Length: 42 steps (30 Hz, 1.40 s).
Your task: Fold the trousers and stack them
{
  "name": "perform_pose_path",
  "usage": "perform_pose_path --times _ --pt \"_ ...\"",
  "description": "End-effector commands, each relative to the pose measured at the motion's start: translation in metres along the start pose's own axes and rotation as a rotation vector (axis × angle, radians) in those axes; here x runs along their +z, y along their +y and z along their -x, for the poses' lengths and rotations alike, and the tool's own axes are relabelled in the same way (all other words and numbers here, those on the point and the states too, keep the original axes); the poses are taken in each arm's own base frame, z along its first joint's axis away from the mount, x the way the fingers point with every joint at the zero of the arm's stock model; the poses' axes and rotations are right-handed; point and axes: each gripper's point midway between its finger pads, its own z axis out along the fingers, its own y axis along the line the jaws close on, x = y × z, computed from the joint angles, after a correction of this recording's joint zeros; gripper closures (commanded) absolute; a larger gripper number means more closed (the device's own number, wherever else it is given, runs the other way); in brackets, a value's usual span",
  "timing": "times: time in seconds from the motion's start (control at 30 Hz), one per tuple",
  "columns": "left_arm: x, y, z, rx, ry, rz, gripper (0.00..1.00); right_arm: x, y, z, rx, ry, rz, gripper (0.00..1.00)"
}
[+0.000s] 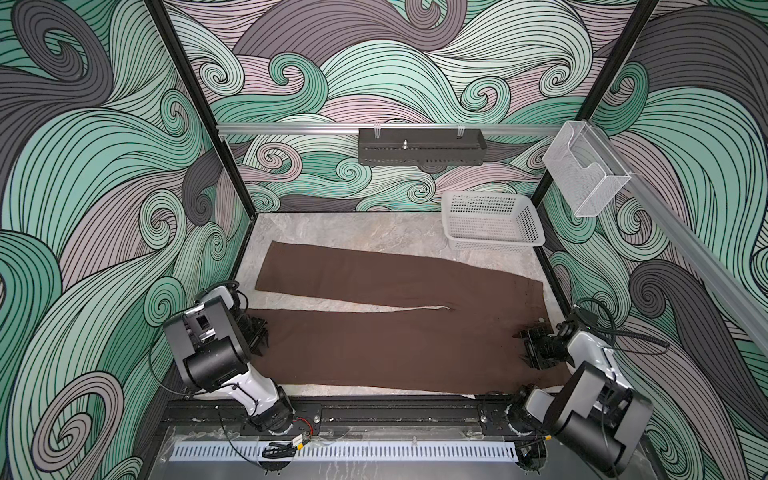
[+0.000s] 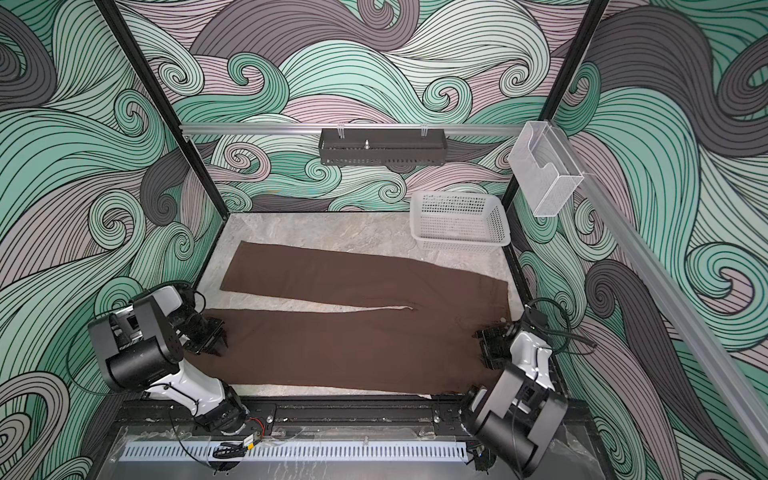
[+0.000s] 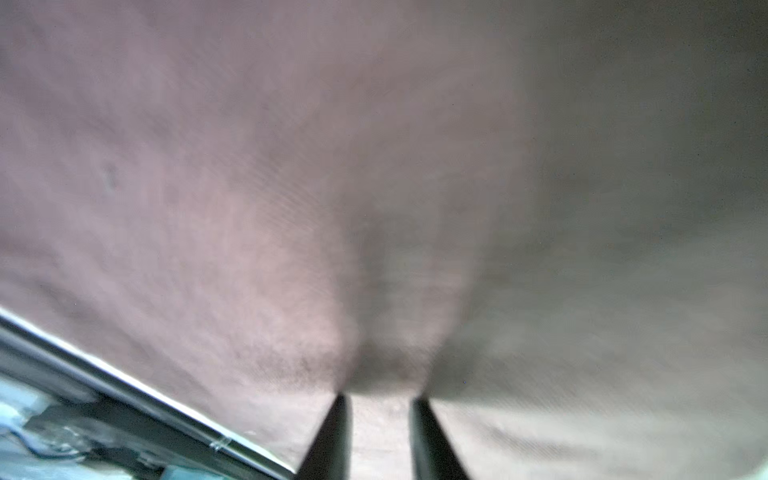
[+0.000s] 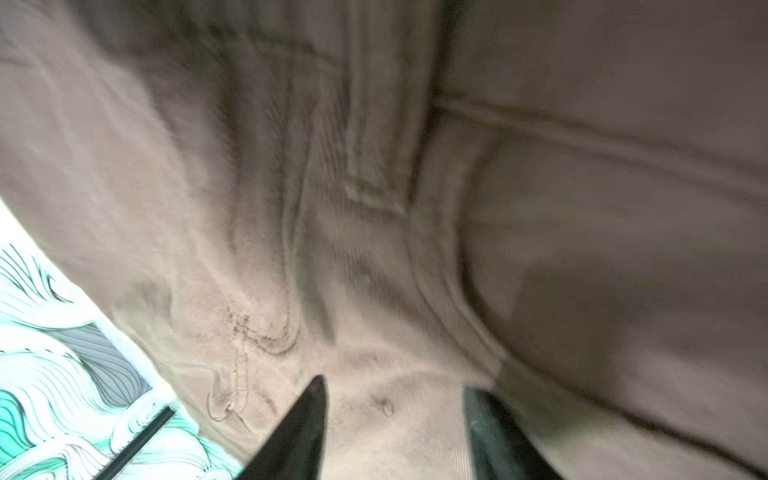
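- The trousers [image 1: 395, 345] lie flat and unfolded on the marble surface [image 1: 332, 228], legs spread toward the left and waist at the right.
- The left pincer [image 1: 259, 338] sits at the near leg's hem, its jaws slightly parted over a blurred pucker of cloth.
- The right pincer [image 1: 525, 345] rests at the waist, its jaws wide apart and holding nothing.
- A white mesh basket [image 1: 536, 232] stands at the far right corner, just beyond the trousers.

No text, label, brand or number can be read.
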Motion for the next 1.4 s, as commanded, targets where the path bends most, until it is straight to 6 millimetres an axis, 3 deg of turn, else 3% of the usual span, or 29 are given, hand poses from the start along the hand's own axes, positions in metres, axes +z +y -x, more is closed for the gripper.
perform_pose_path --times 0.0,0.1,0.2,0.33,0.5,0.63,0.77,0.87,1.1,1.37 --pt "-0.06 -0.024 0.007 0.087 -0.131 -0.113 0.54 -0.032 0.019 0.014 -0.013 -0.109 0.024 0.34" --pt "-0.107 -0.058 0.0 0.205 -0.228 -0.224 0.44 -0.049 0.051 0.027 -0.035 -0.168 0.076 0.27" --pt "-0.145 -0.093 -0.011 0.294 -0.304 -0.339 0.42 -0.049 0.081 0.045 -0.021 -0.178 0.116 0.31" --pt "-0.157 -0.135 -0.007 0.369 -0.3 -0.34 0.43 -0.032 0.115 0.067 0.004 -0.116 0.139 0.49" --pt "-0.137 -0.187 0.002 0.438 -0.234 -0.263 0.47 -0.005 0.139 0.095 0.009 -0.081 0.119 0.77" --pt "-0.105 -0.218 0.012 0.458 -0.186 -0.187 0.52 0.021 0.144 0.108 0.008 -0.067 0.08 0.84" --pt "-0.074 -0.237 0.022 0.467 -0.153 -0.115 0.56 0.047 0.15 0.113 -0.009 -0.059 0.034 0.86" --pt "-0.057 -0.24 0.031 0.466 -0.143 -0.06 0.6 0.064 0.154 0.115 -0.016 -0.06 0.004 0.86" --pt "-0.028 -0.226 0.059 0.399 -0.127 0.09 0.64 0.094 0.155 0.125 0.013 -0.081 -0.043 0.86" --pt "-0.015 -0.238 0.086 0.387 -0.137 0.156 0.65 0.096 0.158 0.146 0.033 -0.141 -0.086 0.81"
